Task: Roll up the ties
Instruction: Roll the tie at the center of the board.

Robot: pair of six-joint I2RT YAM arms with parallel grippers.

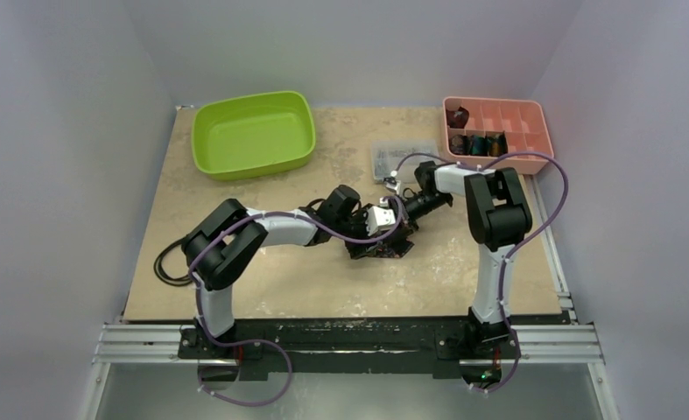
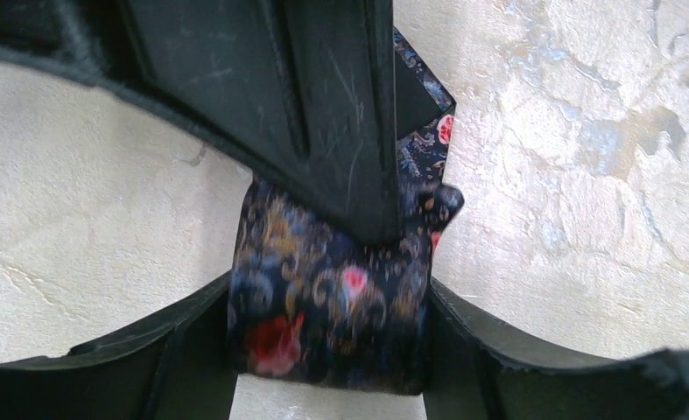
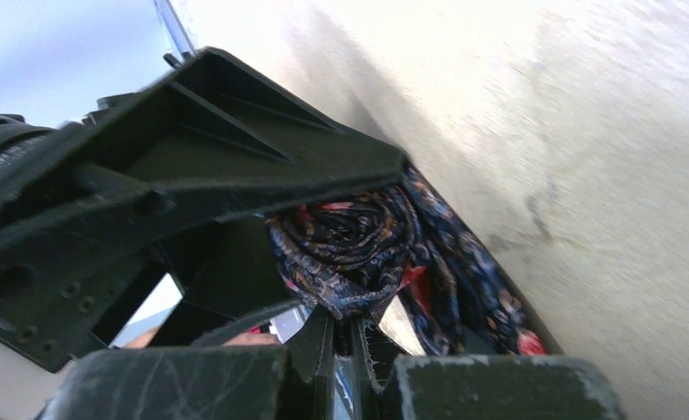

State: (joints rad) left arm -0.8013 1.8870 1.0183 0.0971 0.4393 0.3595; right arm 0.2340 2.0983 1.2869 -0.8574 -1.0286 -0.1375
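While both arms reach in from the near edge of the table [image 1: 305,284], a black cable [image 1: 167,262] lies looped near the left edge. Now to mid-table, where the action is: the tie [image 3: 358,241], dark with red-pink flowers, is wound into a coil on the surface, with a loose length running off beside it. The left gripper [image 2: 329,302] straddles that coil, one finger flush against each side. I can't tell whether it is clamping or only bracketing. The right gripper [image 3: 345,346] comes in from the opposite side, jaws pinched together on a fold of fabric at the coil's end. The two grippers crowd close over the roll. Just behind them sits a clear box [image 1: 402,157] of small parts. Far left corner: a green tub [image 1: 253,136]. Far right corner: a pink tray [image 1: 517,118] with compartments, and rolled ties [image 1: 479,144] tucked into those on its left side.
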